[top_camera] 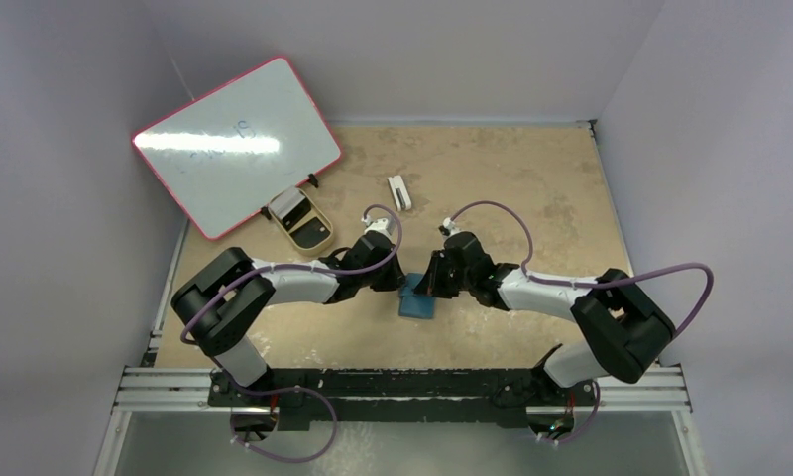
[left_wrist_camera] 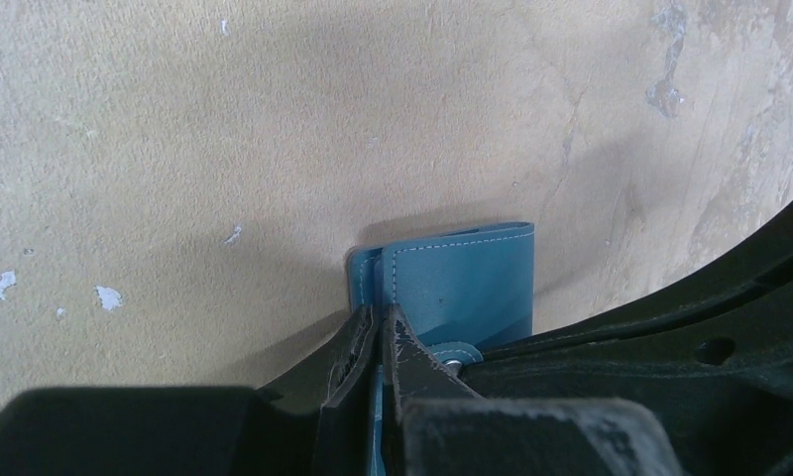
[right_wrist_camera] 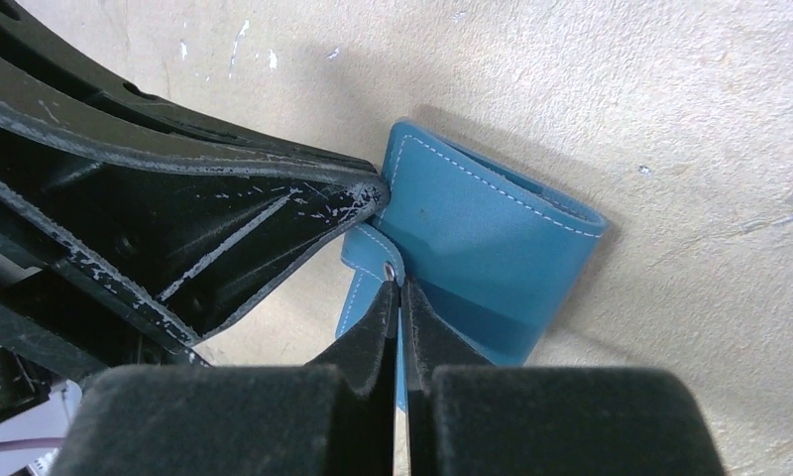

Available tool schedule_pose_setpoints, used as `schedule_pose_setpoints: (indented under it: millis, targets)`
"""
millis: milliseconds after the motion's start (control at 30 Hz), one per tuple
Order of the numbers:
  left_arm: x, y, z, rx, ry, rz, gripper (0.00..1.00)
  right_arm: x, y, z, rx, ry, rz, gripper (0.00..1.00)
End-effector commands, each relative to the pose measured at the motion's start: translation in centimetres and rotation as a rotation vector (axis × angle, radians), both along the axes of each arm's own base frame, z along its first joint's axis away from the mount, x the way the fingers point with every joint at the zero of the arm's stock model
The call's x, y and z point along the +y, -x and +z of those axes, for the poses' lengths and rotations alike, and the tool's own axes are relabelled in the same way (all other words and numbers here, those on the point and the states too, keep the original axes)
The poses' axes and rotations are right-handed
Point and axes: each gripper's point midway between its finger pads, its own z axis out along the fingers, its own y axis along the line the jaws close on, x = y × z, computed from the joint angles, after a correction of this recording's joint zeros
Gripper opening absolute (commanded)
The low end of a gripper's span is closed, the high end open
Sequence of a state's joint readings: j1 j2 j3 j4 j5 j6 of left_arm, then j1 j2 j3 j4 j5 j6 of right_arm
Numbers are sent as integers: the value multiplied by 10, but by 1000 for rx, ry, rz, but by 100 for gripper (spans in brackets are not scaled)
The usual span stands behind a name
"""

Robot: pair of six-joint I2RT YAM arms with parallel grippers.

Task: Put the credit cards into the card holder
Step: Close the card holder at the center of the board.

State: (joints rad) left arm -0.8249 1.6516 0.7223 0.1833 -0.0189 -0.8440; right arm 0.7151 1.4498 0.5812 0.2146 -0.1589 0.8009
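Observation:
The teal card holder [top_camera: 415, 300] lies at the table's middle, between both grippers. My left gripper [top_camera: 396, 275] is shut on one leaf edge of the card holder [left_wrist_camera: 462, 283], with its jaws [left_wrist_camera: 385, 319] pinching the blue leather. My right gripper [top_camera: 434, 285] is shut on the small snap tab of the card holder [right_wrist_camera: 492, 233], its tips [right_wrist_camera: 399, 290] meeting at the round snap. The holder is partly spread between the two grips. The credit cards [top_camera: 299, 216], one grey and glossy and one dark, lie in the tan tray at the back left.
The tan-gold tray [top_camera: 318, 243] sits in front of a pink-rimmed whiteboard [top_camera: 236, 144] that leans at the back left. A small white oblong block [top_camera: 399, 191] lies behind the grippers. Grey walls close the table on three sides.

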Motion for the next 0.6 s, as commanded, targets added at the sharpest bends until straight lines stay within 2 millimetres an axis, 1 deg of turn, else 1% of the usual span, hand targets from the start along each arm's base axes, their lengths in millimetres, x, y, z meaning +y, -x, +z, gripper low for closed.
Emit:
schedule_pose_setpoints:
  millis: [0,333,567]
  targets:
    - [-3,-10,3,-33,-13,-6,4,1,-8,12,-17,-8,-49,0]
    - [0,-10,4,-34,-26,-4,4,-8,1,-9,51,33,-85,0]
    - [2,-11,4,-36,-41,1,4,-13,0,-8,59,45,-116,0]
